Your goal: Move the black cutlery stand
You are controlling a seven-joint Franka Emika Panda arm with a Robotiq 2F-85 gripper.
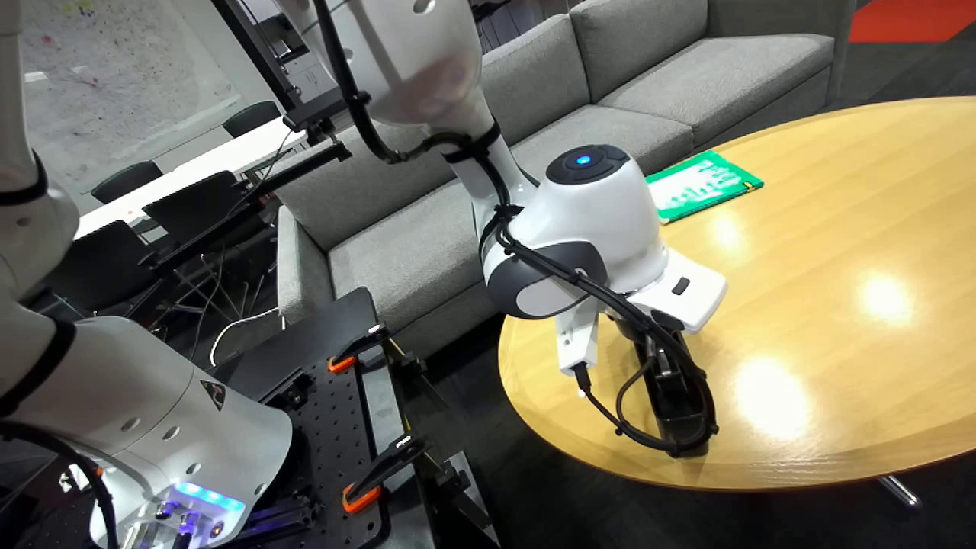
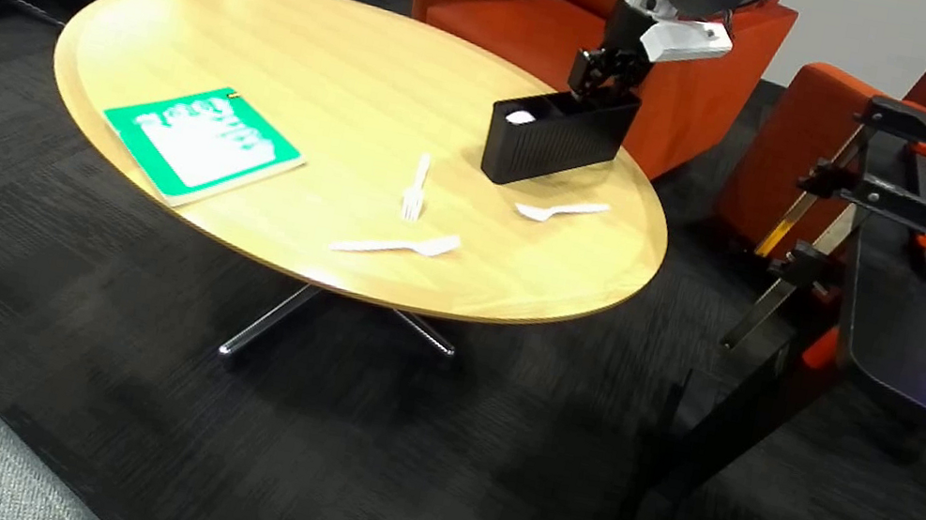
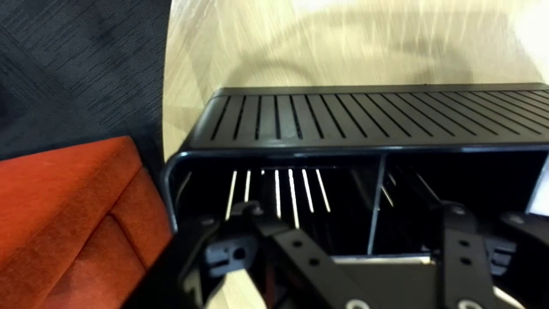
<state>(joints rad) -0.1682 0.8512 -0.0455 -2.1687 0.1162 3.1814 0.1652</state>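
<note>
Your hand has its fingers spread well apart, with nothing pinched between them. In the wrist view the fingertips lie over neighbouring compartments of the black cutlery stand, its thin divider between them; how deep they reach, I can't tell. My reading is that you are lining up the grasp, with the move itself not yet begun. Next, check your depth, bring the fingers together squarely on the divider, and test that hold before you raise anything.

The stand is upright on the table, near its edge, with an orange armchair beyond. A white piece shows inside the end away from your hand; your hold would be off-centre, so that end may sag. Lift low and slow.

Farther out lie a white utensil, a white fork, a longer-handled piece and a green booklet. Pick a path clear of them; the task names no destination.
</note>
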